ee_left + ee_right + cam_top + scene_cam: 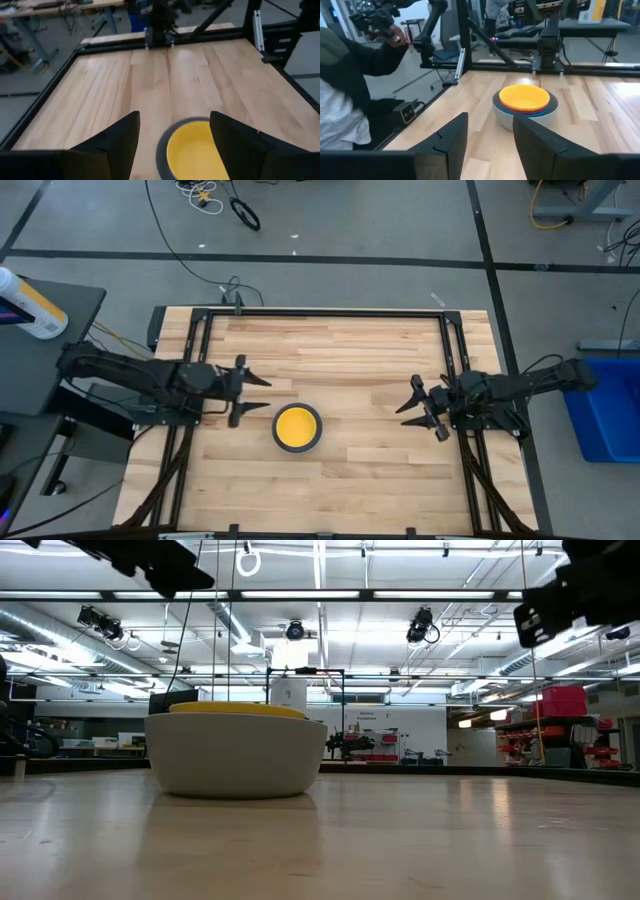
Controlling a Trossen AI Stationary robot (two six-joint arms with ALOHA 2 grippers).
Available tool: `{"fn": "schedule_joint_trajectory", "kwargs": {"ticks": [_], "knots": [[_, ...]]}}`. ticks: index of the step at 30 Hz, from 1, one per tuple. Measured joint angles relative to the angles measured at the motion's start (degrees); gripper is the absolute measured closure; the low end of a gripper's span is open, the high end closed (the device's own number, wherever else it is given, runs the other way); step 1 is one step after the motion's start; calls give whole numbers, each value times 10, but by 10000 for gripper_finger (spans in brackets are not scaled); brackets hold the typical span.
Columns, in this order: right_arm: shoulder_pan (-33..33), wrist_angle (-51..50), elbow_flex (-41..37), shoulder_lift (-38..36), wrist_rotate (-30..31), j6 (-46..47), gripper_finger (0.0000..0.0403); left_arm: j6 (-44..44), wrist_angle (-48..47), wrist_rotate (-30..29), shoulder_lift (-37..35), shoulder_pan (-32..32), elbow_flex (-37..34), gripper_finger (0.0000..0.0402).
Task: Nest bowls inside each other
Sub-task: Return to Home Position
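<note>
Yellow bowl sat topmost in a nested stack, inside the grey bowl, which was outermost and rested on the counter. The right wrist view showed the rim of a red bowl just under the yellow and the rim of a blue bowl under that; could not tell whether one or two blue bowls were in there. The stack stood near the counter's middle, a bit toward the left arm's side and the near edge. From the low view only the grey wall and a thin yellow rim above it showed.

Left gripper hung just beside the stack on its left, raised off the counter, fingers spread apart and holding nothing. Right gripper was well apart from the stack on the right side, also off the counter, fingers spread and holding nothing. Both pointed inward toward the stack, and neither touched it.

A person in a dark sleeve stood beyond the counter's edge, one hand raised near some equipment.
</note>
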Motion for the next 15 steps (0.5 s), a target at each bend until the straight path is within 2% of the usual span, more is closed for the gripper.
{"fn": "schedule_joint_trajectory", "kwargs": {"ticks": [3, 7, 11, 15], "knots": [[1, -71, 40, -31, 0, -4, 241, -21, -37, -9, -33, -18, 0, 154], [1, -100, 60, -71, -12, -30, 247, -26, -57, -14, -60, -50, 0, 154], [1, -144, 62, -109, -14, -39, 250, -37, -80, -60, -83, -76, -3, 154], [1, -157, 48, -131, -14, -33, 253, -48, -65, -83, -114, -96, -37, 154]]}}
